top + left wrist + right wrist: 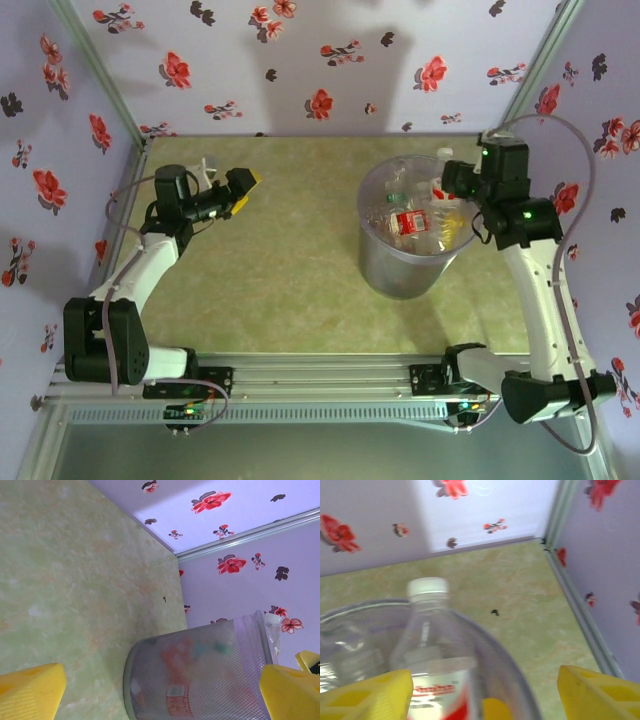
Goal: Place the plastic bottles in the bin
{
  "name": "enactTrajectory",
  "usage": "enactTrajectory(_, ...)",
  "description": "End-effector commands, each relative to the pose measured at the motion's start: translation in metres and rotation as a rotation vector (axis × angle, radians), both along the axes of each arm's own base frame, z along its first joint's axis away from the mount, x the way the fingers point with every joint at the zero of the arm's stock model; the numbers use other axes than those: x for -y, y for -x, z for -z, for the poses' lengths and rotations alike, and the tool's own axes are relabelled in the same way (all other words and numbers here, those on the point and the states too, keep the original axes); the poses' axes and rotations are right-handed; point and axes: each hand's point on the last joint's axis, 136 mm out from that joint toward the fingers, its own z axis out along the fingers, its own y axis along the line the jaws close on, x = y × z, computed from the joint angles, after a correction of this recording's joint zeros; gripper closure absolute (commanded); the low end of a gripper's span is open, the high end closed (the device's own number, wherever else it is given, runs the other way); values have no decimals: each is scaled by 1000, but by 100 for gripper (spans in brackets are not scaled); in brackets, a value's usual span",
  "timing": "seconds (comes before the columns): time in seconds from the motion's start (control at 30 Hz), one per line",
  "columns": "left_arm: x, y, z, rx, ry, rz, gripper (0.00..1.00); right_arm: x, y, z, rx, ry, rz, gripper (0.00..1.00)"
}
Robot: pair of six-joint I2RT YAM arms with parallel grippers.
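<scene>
The translucent grey-lavender bin [400, 265] stands right of centre. Several crushed bottles lie in it, among them a red-labelled one [408, 222]. My right gripper [452, 192] hangs over the bin's far right rim [512, 667]. Its yellow fingers [600, 695] are spread wide, so it is open [485, 702]. A clear bottle [427, 635] with a white cap [444, 154] and a white label with red print rests against the left finger, over the bin's mouth. My left gripper [243, 190] is open and empty at the far left, pointing towards the bin [200, 670].
Floral walls close off the table at the back and on both sides. The arm's own camera sits just behind my left wrist. The green tabletop [290, 270] stretches between the two arms.
</scene>
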Motion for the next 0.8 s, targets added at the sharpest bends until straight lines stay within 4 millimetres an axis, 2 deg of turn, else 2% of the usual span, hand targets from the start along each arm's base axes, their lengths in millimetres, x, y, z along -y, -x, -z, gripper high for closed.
enactTrajectory(0.0,-6,2,-4,42,-20,-11,0,25,18,12,-61,-19,91,29)
enactTrajectory(0.17,-7,1,-3,40,-28,-10,0,31,30,44,-125,-141,96,42)
enactTrajectory(0.43,-10,-1,-1,33,-42,-13,0,16,36,84,-204,-270,44,52)
enactTrajectory(0.77,-21,5,3,23,-52,-37,0,-22,26,95,-199,-462,-97,62)
